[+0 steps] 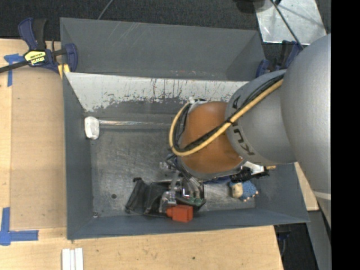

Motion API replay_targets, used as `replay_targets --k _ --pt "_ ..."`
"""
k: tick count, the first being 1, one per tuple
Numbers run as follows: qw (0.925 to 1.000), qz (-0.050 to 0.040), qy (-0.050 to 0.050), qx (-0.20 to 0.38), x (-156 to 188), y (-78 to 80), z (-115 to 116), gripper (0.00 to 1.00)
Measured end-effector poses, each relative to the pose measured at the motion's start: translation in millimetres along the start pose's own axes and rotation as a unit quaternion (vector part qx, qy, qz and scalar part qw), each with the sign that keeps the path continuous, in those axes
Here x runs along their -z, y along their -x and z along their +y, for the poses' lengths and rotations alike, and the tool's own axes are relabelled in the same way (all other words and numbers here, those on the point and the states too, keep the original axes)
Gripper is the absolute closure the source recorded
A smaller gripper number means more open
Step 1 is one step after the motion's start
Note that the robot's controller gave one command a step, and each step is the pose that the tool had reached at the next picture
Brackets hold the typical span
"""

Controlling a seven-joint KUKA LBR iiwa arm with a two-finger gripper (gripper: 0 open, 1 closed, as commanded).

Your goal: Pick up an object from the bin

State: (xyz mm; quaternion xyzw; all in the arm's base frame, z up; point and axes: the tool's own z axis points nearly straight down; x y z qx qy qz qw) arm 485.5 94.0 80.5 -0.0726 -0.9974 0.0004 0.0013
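Seen from above in the camera view, the grey bin (77,151) is entered from the right by the silver arm (292,111). Its wrist is wrapped in an orange cover (205,134), with a yellow cable (247,108) looped round it. The gripper (183,191) is set low beneath that cover, over the front part of the bin floor and near the middle of the front wall. Its tip is placed among a small cluster of things. A red block (181,214) is seen just in front of it, against the foot of the front wall. A black piece (140,196), flat and angular, is laid out to its left, with the right end touching or nearly touching the gripper. Which of the two is met by the gripper cannot be told, as the tip is partly hidden by the cover and crowded with metal parts and wiring. Whether the gripper is open or closed cannot be told either, and nothing is plainly shown in its hold. A blue and cream thing (243,190) is seen to the right of the gripper, near the front right corner, partly tucked under the arm. A white lump (91,128) is seen well apart from all this, at the far left of the floor, against the foot of the scuffed back wall.
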Motion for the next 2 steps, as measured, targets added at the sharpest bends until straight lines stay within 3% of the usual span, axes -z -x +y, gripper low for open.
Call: replay_targets --k 1,2 --pt "1.0000 -0.0003 0.001 0.000 1 -0.2 1 1.00" --pt "0.9999 -0.0038 0.001 -0.016 121 5.0 -7 1.00"
